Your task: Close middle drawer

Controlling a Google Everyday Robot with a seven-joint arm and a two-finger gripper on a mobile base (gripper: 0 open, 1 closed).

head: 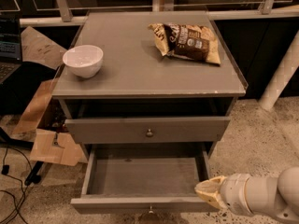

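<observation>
grey wood makes up the cabinet point(149, 92), and everything here is placed from it. on the cabinet's tabletop point(140, 71) a white bowl point(83, 59) stands near the left edge, and a brown and yellow chip bag point(187, 42) lies flat towards the back right corner, well apart from the bowl.

under the tabletop is a dark open gap, and below that the upper drawer point(107, 130) with a brass knob point(149, 133) at the middle of its front; it sits only slightly forward of the cabinet's frame.

the middle drawer point(140, 174) is below it, pulled far out of the cabinet towards the camera. its long shallow box shows a bare grey bottom, and its low front carries a small round knob point(150, 211) at the lower edge of the view.

the robot's tan fingers point(208, 192) are at the front right corner of the middle drawer, level with its front panel, pointing left towards the cabinet. they look clenched together into one wedge and grasp nothing. whether the tip touches the drawer cannot be told. the white arm point(261, 197) reaches in from the right of the cabinet.

left of the cabinet, brown cardboard point(42, 143) lies on the speckled floor point(261, 129), with black cables point(9, 190) beside it.
</observation>
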